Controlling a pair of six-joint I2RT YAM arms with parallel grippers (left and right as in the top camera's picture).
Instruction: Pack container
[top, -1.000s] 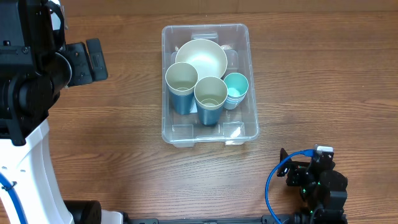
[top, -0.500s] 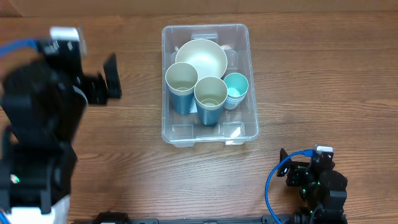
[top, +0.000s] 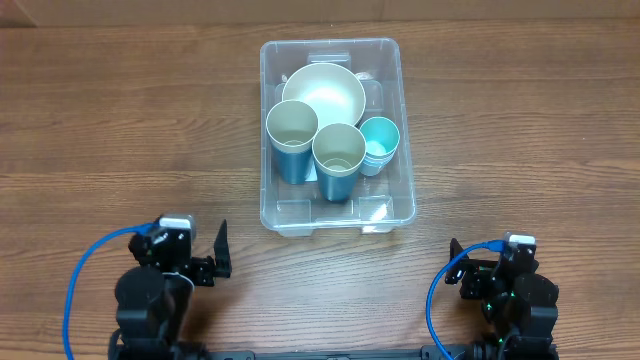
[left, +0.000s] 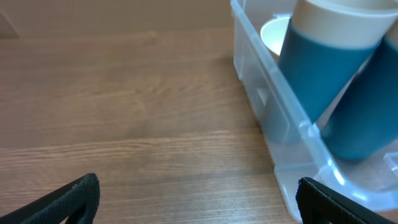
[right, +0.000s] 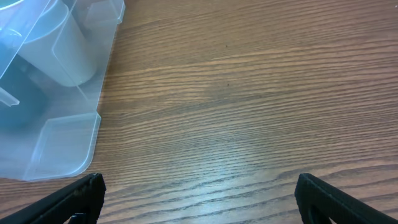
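The clear plastic container (top: 397, 130) stands at the table's middle back. It holds a cream bowl (top: 324, 93), two dark blue cups with cream insides (top: 292, 130) (top: 339, 152) and a stack of small teal cups (top: 379, 137). My left gripper (top: 205, 262) is open and empty at the front left, near the table's front edge; its wrist view shows the container's corner (left: 292, 149) and a blue cup (left: 326, 68) to the right. My right gripper (top: 470, 268) is open and empty at the front right; the container's corner (right: 56, 140) shows at the left of its wrist view.
Bare wooden tabletop (top: 520, 130) surrounds the container. Blue cables loop at each arm's base, left (top: 85, 270) and right (top: 437, 300).
My left arm has swung down from the upper left of the table to the front left edge. The right arm and the container's contents have not moved.
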